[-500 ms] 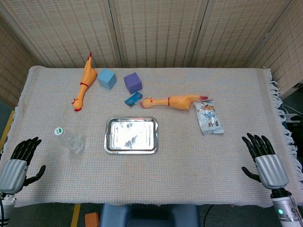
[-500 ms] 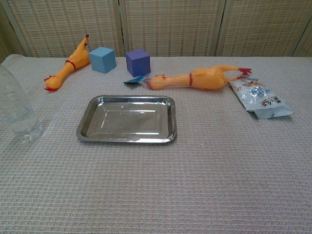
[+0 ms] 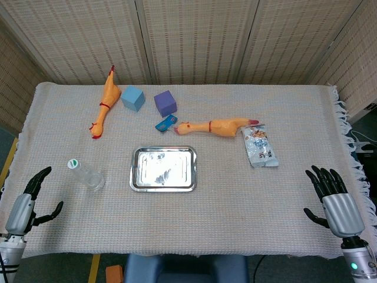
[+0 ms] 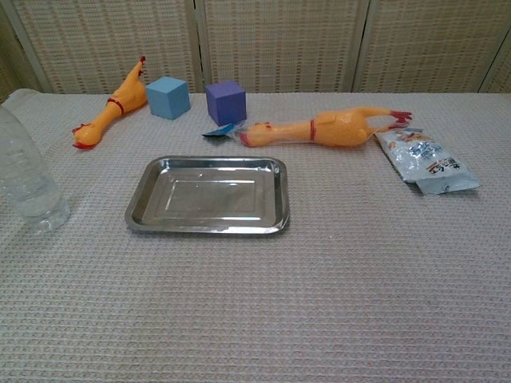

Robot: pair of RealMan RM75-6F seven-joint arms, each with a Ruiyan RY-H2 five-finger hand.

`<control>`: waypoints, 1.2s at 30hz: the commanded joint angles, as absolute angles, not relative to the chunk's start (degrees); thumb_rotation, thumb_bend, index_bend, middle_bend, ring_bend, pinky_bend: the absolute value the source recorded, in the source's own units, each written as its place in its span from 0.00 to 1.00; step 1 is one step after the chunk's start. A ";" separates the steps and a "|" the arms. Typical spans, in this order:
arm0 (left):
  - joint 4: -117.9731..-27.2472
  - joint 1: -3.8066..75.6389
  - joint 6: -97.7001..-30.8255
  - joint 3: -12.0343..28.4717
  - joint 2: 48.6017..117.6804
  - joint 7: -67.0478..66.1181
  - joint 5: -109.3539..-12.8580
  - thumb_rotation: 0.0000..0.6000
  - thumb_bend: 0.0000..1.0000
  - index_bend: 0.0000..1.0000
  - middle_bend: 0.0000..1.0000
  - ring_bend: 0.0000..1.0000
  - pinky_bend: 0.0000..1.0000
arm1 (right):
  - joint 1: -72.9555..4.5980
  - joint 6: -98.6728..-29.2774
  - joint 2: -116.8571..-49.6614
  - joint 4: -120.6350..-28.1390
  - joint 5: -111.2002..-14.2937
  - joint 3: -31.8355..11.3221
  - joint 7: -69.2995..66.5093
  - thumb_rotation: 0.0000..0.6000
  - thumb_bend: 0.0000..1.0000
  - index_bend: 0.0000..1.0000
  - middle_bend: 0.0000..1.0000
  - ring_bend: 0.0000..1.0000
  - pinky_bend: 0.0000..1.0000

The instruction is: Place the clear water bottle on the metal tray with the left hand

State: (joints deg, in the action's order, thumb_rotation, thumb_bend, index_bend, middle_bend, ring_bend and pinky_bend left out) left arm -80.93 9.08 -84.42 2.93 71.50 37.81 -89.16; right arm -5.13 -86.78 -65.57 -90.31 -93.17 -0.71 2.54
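The clear water bottle (image 3: 86,174) stands upright on the cloth, left of the metal tray (image 3: 163,169); it also shows at the left edge of the chest view as the bottle (image 4: 27,179), beside the tray (image 4: 207,195). My left hand (image 3: 27,204) hovers open at the table's near left corner, well short of the bottle, turned edge-on. My right hand (image 3: 334,201) is open at the near right corner, holding nothing. Neither hand shows in the chest view.
Two rubber chickens (image 3: 104,102) (image 3: 215,126), a blue cube (image 3: 133,98), a purple cube (image 3: 165,102) and a small blue packet (image 3: 166,122) lie beyond the tray. A snack bag (image 3: 260,146) lies to the right.
My left hand has rotated from back-facing to edge-on and shifted slightly. My right hand has barely moved. The bottle and tray have not moved.
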 commanded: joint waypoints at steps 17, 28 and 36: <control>-71.58 14.29 -71.73 6.06 81.25 53.83 -81.28 1.00 0.31 0.00 0.00 0.00 0.04 | -4.55 -89.90 -64.49 -89.78 -98.10 0.83 -2.37 1.00 0.11 0.00 0.00 0.00 0.00; -65.32 16.76 -72.75 9.06 89.06 40.90 -79.04 1.00 0.30 0.00 0.00 0.00 0.04 | -4.83 -88.44 -64.06 -90.43 -97.41 1.05 -1.71 1.00 0.11 0.00 0.00 0.00 0.00; -65.87 18.61 -70.18 9.50 90.11 42.56 -79.16 1.00 0.30 0.00 0.00 0.00 0.04 | -4.99 -87.57 -64.15 -90.46 -96.42 0.81 -1.12 1.00 0.11 0.00 0.00 0.00 0.00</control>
